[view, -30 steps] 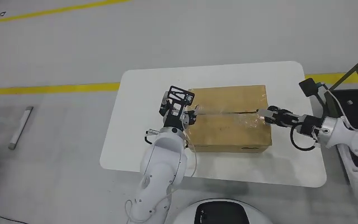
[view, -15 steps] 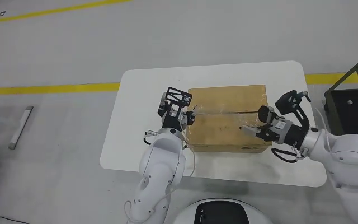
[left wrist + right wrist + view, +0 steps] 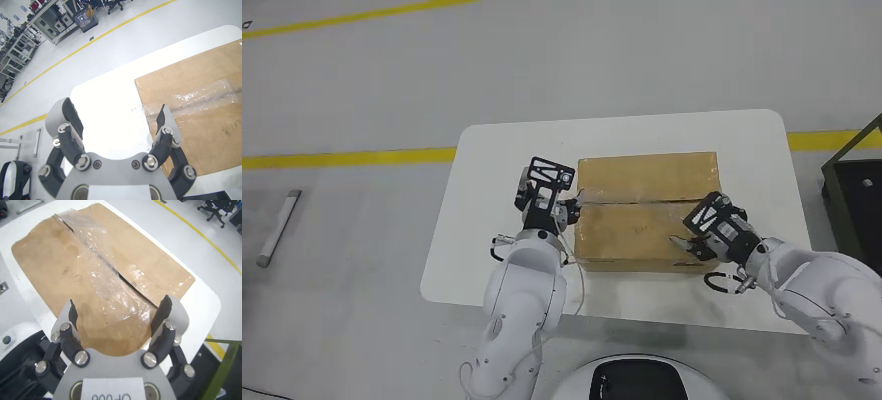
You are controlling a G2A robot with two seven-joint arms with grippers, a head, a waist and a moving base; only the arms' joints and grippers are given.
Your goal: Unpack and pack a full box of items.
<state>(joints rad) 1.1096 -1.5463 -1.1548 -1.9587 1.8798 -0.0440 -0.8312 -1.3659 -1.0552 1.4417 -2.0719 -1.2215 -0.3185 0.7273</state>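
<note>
1. Top view: cardboard box (image 3: 647, 210) sits flaps-up about mid-table, a touch nearer the right edge of the white table (image 3: 492, 250) than the left.
2. Left gripper (image 3: 572, 207) is at the box's left end, level w/ the centre seam. Right gripper (image 3: 690, 225) is over the box's right end, on the flap nearest the robot.
3. Left wrist view: left gripper (image 3: 114, 106) is spread wide and holds nothing. One finger lines up w/ the taped left edge of the box (image 3: 189, 113), the other is over bare tabletop (image 3: 109, 94). Contact w/ the cardboard: can't tell.
4. Right wrist view: right gripper (image 3: 118, 299) is also spread wide w/ nothing in it, above the box top (image 3: 56, 256). One finger is near the seam's right end, the other over the near flap.
5. Clear tape (image 3: 105, 281) runs crinkled along the seam. A dark slit (image 3: 132, 285) shows between the flaps toward the right end.
6. At the left end the tape (image 3: 204, 98) wraps over the box edge. Pen scribble (image 3: 229, 128) on the near flap.
7. Surface: rounded-corner white top, box the sole item on it.
8. Room: pale grey floor, yellow line (image 3: 342, 158) running past the table's far side, a second one (image 3: 342, 18) farther out.
9. Grey bar (image 3: 277, 228) lies on the floor beyond the table's left edge; dark green frame (image 3: 852, 190) stands off the right edge.
10. Equipment racks (image 3: 28, 34) and office chairs (image 3: 113, 5) stand in the background.
</note>
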